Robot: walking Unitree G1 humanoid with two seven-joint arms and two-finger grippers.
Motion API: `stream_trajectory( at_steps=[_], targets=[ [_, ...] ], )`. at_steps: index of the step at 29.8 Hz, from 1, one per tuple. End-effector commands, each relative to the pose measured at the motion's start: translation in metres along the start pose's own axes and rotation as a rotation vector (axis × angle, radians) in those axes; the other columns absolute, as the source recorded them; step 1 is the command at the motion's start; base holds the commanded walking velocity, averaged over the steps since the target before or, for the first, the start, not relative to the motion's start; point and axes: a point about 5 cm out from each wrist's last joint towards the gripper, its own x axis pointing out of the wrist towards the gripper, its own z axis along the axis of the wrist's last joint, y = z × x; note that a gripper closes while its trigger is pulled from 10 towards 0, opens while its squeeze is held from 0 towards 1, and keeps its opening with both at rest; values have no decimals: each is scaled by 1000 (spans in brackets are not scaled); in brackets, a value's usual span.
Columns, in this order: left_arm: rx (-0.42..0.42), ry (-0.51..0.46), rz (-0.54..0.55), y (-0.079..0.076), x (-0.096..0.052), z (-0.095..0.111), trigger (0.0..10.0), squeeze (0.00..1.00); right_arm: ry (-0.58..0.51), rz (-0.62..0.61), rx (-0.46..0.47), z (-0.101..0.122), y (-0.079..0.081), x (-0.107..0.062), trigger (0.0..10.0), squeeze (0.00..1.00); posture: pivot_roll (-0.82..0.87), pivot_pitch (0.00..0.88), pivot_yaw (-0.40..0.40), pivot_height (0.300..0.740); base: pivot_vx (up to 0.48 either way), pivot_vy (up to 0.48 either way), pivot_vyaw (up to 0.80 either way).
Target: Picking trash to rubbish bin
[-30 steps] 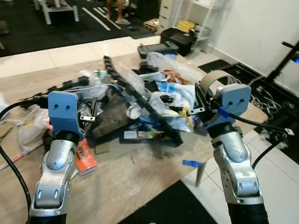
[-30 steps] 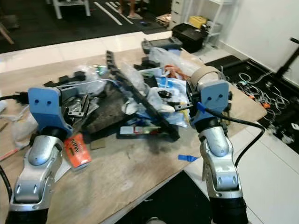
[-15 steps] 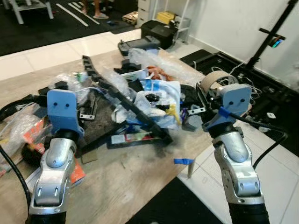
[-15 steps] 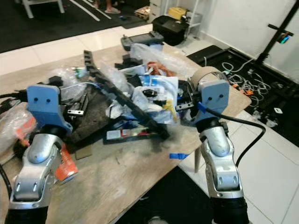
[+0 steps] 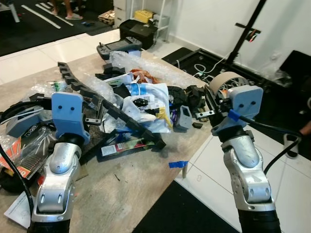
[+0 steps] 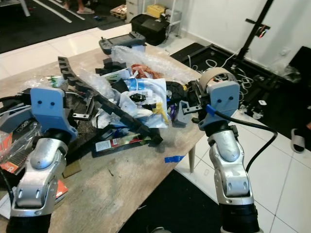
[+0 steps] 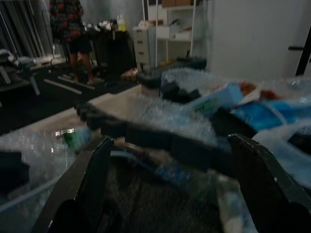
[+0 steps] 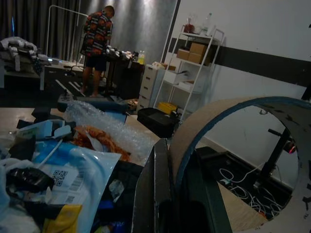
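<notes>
Two views from the head first: shows the right gripper [image 5: 214, 100] at 3 o'clock of the heap, clamped on a tape roll [image 5: 223, 82], a stiff beige cardboard ring with a thin rim, raised beyond the edge of the wooden table [image 5: 131, 194]. Leaves the left gripper [image 5: 93, 117] spread wide with nothing in it, at 9 o'clock over the rubbish. Across the pile, from 10 toward 5 o'clock, lays a black cable chain [image 5: 114, 109], rigid links, likely to snag; at the centre a glossy blue-and-white plastic bag [image 5: 150, 99], limp and slippery; at 12 o'clock clear bubble wrap [image 5: 146, 60], soft and crinkled; at 5 o'clock a scrap of blue tape [image 5: 178, 163] flat on the wood. From the left wrist: frames dim bubble wrap and the dark chain between two parted black fingers [image 7: 90, 184], touching nothing. From the right wrist: presents the roll's curved wall, matte and hollow, pressed hard against one finger [image 8: 160, 194]. For the step in hand, probably the carry to the bin: hold the squeeze firm on the rim, avoid tipping the ring, swing wide of the table edge, and release only once directly above the bin's mouth, wherever it stands.
</notes>
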Motion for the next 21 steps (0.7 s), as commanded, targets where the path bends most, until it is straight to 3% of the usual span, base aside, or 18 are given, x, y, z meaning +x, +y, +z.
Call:
stream_trajectory(
  at_steps=[1,21],
  targets=[
    [-7,17,-3,-2,-2,-3,10000,0,8,3,4,-1,-1,-1,10000,0,-27,143,-87,740,0,0,-456],
    [-9,15,2,-1,-3,-3,10000,0,8,16,10,0,2,-1,10000,0,-24,134,-93,740,0,0,-455]
  ],
)
